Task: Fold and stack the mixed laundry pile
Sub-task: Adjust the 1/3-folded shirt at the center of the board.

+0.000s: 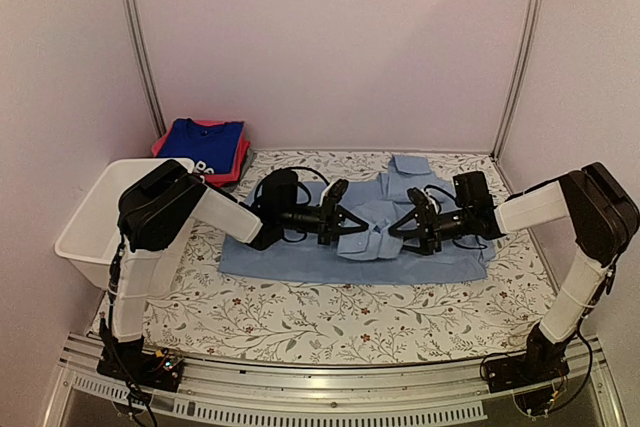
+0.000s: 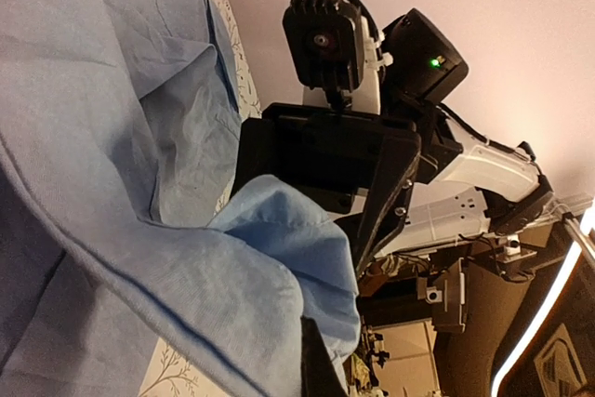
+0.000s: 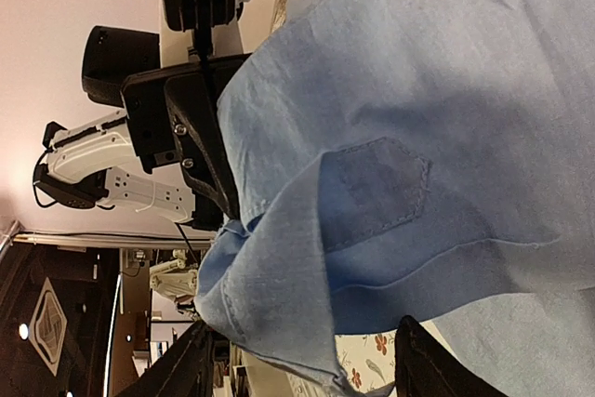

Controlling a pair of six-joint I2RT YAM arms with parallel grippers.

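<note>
- Across the middle of the floral tablecloth (image 1: pixel 330 322) lies the pale-blue button shirt (image 1: pixel 290 259), spread flat.
- Over its middle, the left gripper (image 1: pixel 352 228) is clamped on a folded sleeve edge.
- Facing it, the right gripper (image 1: pixel 400 231) has its jaws apart, holding nothing.
- At far left, a blue printed tee (image 1: pixel 205 139) sits folded atop a pink-red garment (image 1: pixel 240 159), behind the white basket (image 1: pixel 85 237).

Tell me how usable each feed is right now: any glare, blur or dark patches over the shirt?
Top external: even, soft light, pale-blue shirt sharp, only faint shadows under the arms. Left wrist: near cloth slightly soft, a bright light strip glares at the lower right, off the shirt. Right wrist: chest pocket crisp; its own jaws at the bottom edge dark and blurred.
</note>
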